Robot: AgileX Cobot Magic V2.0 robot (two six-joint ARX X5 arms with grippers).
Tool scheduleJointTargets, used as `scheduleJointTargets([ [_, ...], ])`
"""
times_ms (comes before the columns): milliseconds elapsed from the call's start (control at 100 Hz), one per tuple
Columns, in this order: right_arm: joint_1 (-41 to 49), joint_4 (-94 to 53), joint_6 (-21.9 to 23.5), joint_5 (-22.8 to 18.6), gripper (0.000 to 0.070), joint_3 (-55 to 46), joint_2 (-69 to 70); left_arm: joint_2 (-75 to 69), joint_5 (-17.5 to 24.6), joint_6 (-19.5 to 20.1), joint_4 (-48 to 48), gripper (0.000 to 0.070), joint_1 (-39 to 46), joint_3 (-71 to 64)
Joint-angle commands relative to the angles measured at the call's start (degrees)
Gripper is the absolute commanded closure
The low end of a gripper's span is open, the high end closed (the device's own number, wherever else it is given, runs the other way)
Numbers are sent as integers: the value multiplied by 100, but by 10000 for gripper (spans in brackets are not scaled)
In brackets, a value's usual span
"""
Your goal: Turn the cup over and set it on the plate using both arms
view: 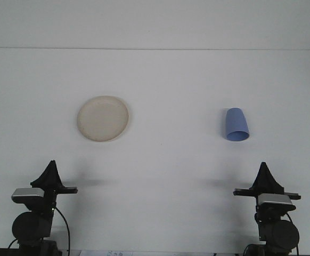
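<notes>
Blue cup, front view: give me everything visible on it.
The blue cup is plain, matte, plastic-looking and tapered, without a visible handle. Its wider end is nearer the camera and its narrower end points away; it lies on its side. It sits alone on the white table, right of centre, touching nothing else.

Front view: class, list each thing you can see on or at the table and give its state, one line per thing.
Cup: on its side on the table, wider rim toward the camera, untouched.
Plate: flat on the table, nothing on it.
Left tool: low at the near edge, far from the plate, holding nothing.
Right tool: low at the near edge, short of the cup, holding nothing.
</notes>
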Motion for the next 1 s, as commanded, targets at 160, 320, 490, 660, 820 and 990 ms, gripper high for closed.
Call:
scheduleJointTargets([
  [160,7,192,42,0,700,15,-2,-4,11,87,59,688,4,-111],
  [320,7,-621,63,0,700,487,17,-4,11,85,59,688,4,-111],
  [490,7,-1915,468,4,700,1456,544,-4,11,87,59,688,4,-111],
  [660,7,-2815,444,0,700,2599,1762,-4,11,87,59,688,4,-111],
  [820,9,-3300,444,-26,700,3567,2920,-4,11,87,59,688,4,-111],
  [990,7,-2835,481,-17,700,3847,3578,-4,11,87,59,688,4,-111],
])
